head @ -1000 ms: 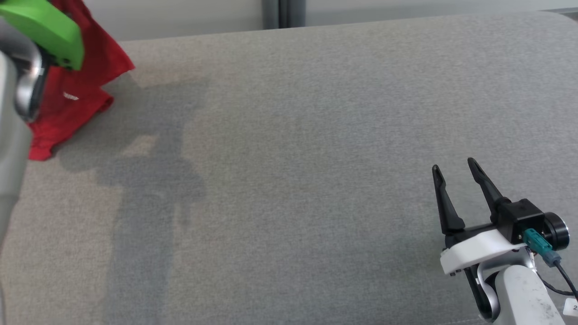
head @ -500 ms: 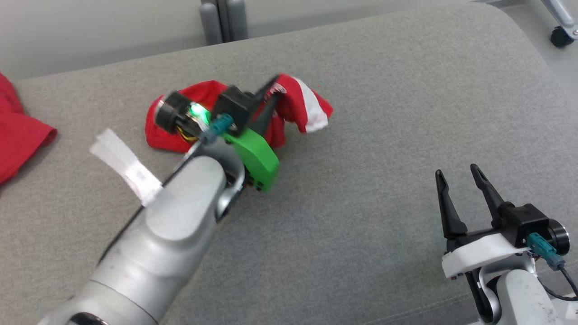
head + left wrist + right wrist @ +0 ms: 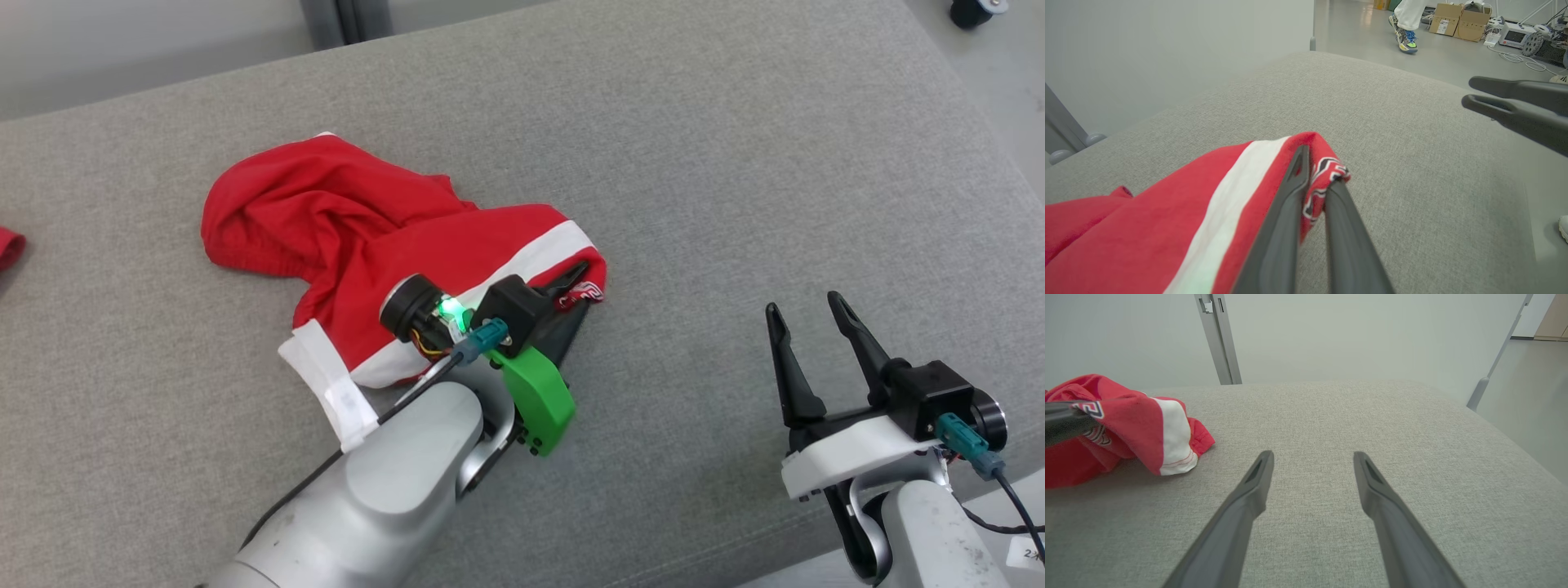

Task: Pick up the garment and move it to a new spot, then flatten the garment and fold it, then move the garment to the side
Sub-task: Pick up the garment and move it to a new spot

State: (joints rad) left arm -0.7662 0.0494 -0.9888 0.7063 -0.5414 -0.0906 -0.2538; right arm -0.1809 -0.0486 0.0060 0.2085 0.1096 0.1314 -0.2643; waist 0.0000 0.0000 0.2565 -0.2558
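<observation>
The garment (image 3: pixel 343 220) is red with a white stripe and lies rumpled on the grey cushioned surface (image 3: pixel 735 163). My left gripper (image 3: pixel 581 284) is shut on the garment's right edge, by a small printed logo. In the left wrist view the cloth (image 3: pixel 1167 212) is pinched between my two fingers (image 3: pixel 1290 212). My right gripper (image 3: pixel 804 306) stands open at the lower right, apart from the garment, with bare cushion between its fingers (image 3: pixel 1241 514). The right wrist view has the garment (image 3: pixel 1139 420) at its left. My right gripper (image 3: pixel 1470 92) reaches into the left wrist view from the right.
Another red cloth (image 3: pixel 8 245) pokes in at the left edge. Grey metal posts (image 3: pixel 335 20) stand behind the cushion. The cushion curves down at its right side, by a caster wheel (image 3: pixel 971 10). A person's foot (image 3: pixel 1406 38) and cardboard boxes (image 3: pixel 1457 24) are on the floor beyond.
The head camera has swung across the cushion. My left gripper came into its view holding the garment, which has gone from a tight bunch to a longer spread. My right gripper stays open.
</observation>
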